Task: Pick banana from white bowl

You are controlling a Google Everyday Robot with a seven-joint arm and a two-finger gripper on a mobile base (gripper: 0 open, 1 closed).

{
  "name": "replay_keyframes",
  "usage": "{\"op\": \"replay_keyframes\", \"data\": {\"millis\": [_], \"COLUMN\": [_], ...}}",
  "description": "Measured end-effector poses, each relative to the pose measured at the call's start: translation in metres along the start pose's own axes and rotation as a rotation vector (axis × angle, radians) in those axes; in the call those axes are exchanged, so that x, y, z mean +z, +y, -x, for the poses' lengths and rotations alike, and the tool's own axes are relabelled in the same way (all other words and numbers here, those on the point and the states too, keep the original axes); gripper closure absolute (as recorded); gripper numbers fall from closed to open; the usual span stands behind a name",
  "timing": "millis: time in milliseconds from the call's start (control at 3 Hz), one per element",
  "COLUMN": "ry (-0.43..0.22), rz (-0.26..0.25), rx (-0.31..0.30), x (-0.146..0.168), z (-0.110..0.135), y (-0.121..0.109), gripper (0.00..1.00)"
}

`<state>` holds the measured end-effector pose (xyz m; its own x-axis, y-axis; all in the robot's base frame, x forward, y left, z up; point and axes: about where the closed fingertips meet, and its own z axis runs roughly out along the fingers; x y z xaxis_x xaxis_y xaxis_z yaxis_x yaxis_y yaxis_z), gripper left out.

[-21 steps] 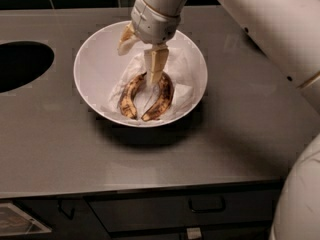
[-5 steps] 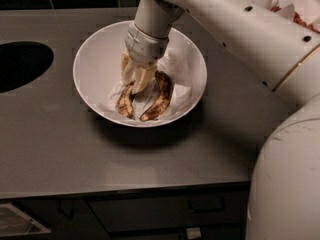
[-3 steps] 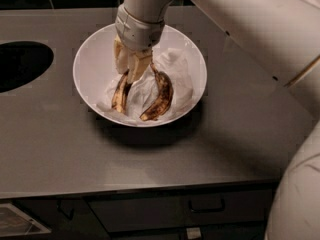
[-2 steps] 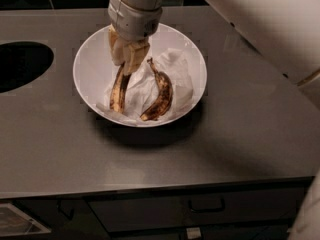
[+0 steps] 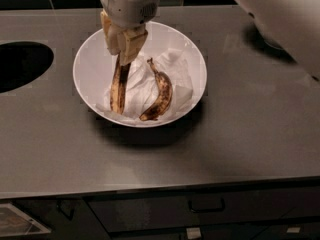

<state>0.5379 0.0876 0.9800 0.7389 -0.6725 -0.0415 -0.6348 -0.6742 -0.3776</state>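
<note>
The white bowl (image 5: 90, 64) stands on the grey counter, lined with crumpled white paper (image 5: 142, 86). My gripper (image 5: 122, 46) hangs over the bowl's left half, shut on the upper end of the banana (image 5: 119, 88), a slim, straight, brown-speckled one. The banana hangs almost upright from the fingers, its lower end close to the paper. A second, fatter and more curved banana (image 5: 160, 91) lies on the paper to its right, apart from the gripper.
A dark round hole (image 5: 20, 64) is cut in the counter at the left. The counter's front edge (image 5: 160, 186) runs above drawers with a handle (image 5: 205, 206). My white arm (image 5: 280, 19) crosses the upper right.
The gripper has closed on the slim banana and risen up and to the left with it. The banana now hangs upright. The curved banana stays in the bowl.
</note>
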Motion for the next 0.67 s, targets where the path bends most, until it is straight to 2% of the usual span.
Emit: {"op": "replay_keyframes", "data": {"millis": [667], "ry": [0.081], "rz": [-0.081], "rx": [-0.013], "x": [-0.042], "z": [0.023], "y": [0.0], "gripper": [1.0]}}
